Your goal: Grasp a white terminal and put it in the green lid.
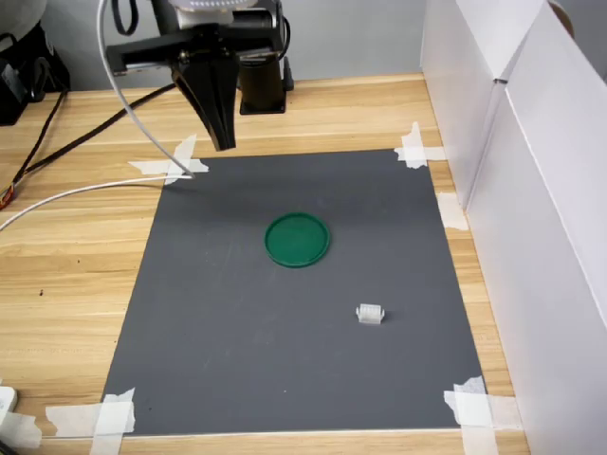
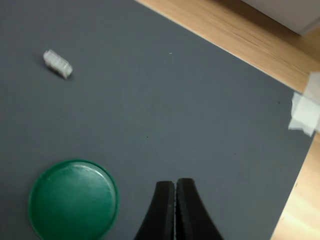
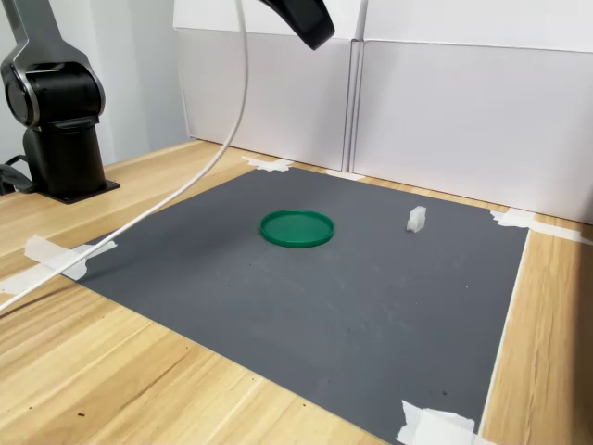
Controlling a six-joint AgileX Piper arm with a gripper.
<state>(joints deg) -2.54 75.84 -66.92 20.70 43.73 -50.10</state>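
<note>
The hand [image 2: 175, 200] is clenched and empty, high above the grey mat [image 1: 285, 332]. The white terminal [image 1: 370, 314] lies apart from the green lid [image 1: 297, 239]. It should first release, then descend straight over the terminal.

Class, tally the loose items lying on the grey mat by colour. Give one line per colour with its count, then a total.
Green: 1, the lid
White: 1, the terminal
Total: 2
</note>
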